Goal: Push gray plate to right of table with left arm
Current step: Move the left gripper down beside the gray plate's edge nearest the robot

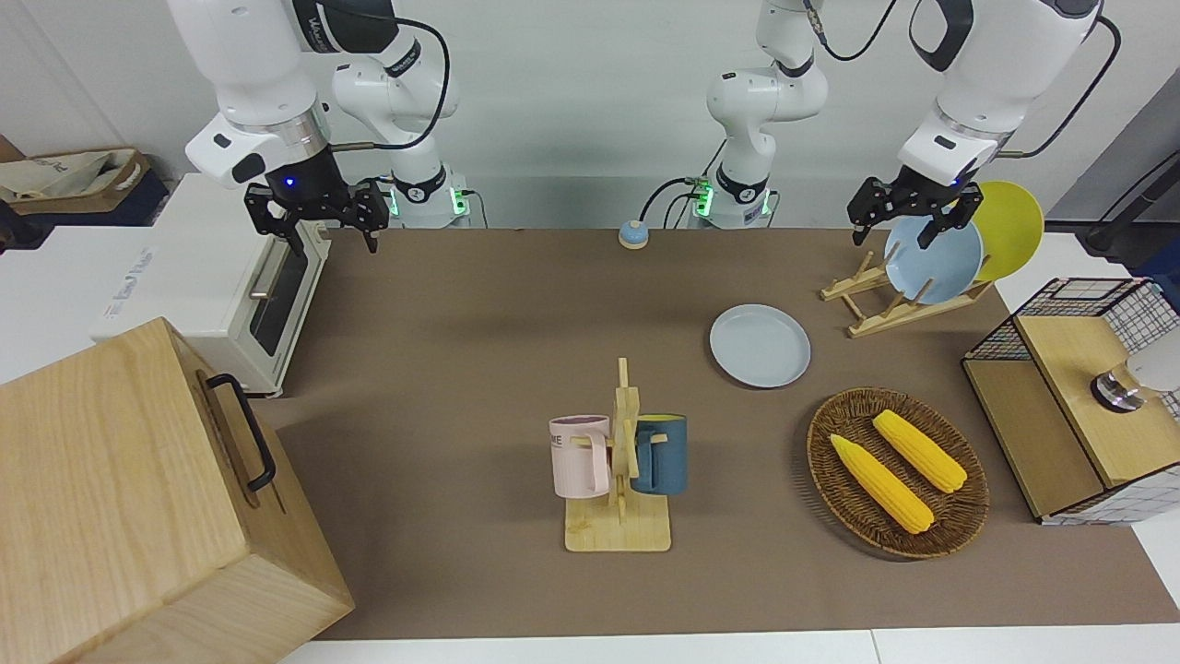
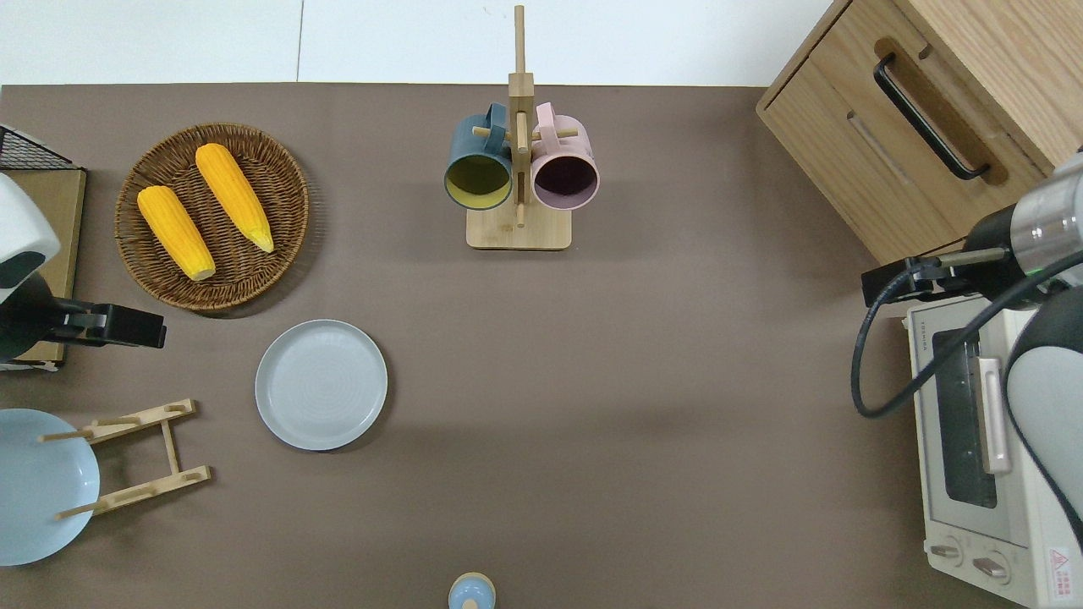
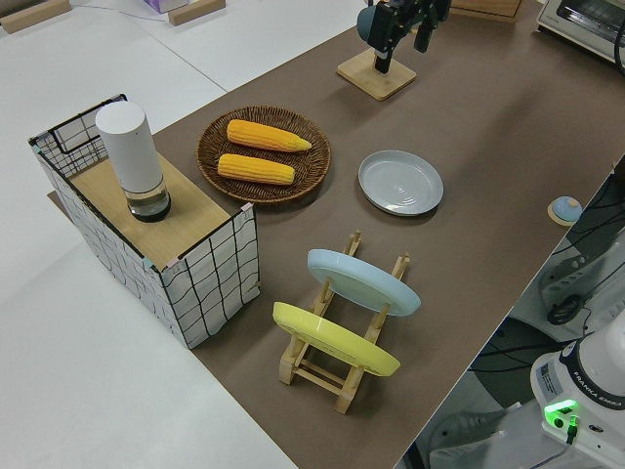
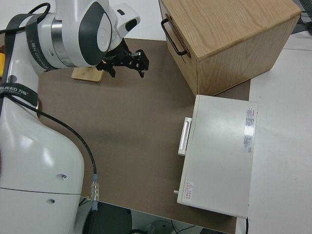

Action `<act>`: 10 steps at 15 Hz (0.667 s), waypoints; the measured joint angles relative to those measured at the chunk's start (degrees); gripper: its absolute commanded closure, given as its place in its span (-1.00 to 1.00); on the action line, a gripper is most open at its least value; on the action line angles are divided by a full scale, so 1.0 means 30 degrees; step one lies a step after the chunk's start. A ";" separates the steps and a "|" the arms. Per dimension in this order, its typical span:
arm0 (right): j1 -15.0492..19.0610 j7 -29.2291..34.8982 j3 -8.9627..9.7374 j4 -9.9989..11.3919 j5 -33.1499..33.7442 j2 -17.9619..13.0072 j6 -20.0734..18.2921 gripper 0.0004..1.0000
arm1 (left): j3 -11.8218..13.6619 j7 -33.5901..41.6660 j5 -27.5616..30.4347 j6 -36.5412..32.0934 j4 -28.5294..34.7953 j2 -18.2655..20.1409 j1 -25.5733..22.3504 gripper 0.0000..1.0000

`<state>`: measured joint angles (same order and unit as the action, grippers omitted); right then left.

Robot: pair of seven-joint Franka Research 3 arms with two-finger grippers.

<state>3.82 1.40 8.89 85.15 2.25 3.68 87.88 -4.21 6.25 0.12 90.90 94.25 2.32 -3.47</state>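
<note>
One gray plate (image 2: 321, 384) lies flat on the tabletop (image 2: 592, 406) near the corn basket (image 2: 211, 216), and my left jaws (image 1: 913, 214), spread wide, could bump the plate rack (image 2: 96, 432) coming down.

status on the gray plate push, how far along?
Nothing looks done: the gray plate lies flat at the left arm's end of the table, beside the plate rack. The left gripper is up in the air, fingers open, touching nothing. Right arm parked. The whole push toward the right arm's end remains.
</note>
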 measured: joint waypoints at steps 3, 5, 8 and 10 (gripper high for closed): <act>0.0000 0.0000 0.0000 0.0000 0.0000 0.0000 0.0000 -0.97 | 0.0000 -0.0022 0.0000 0.0000 0.0000 0.0000 0.0000 -0.99; 0.0000 0.0000 0.0000 0.0000 0.0000 0.0000 0.0000 -0.97 | 0.0000 -0.0023 0.0000 0.0000 0.0000 0.0000 0.0000 -0.99; 0.0000 0.0000 0.0000 0.0000 0.0000 0.0000 0.0000 -0.97 | 0.0000 -0.0026 0.0000 -0.0019 0.0056 0.0018 0.0000 -0.99; 0.0000 0.0000 0.0000 0.0000 0.0000 0.0000 0.0000 -0.97 | 0.0000 -0.0031 0.0000 -0.0039 0.0330 0.0071 0.0000 -0.99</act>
<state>3.82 1.40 8.89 85.16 2.25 3.68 87.88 -4.21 6.16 0.12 90.78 95.24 2.53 -3.47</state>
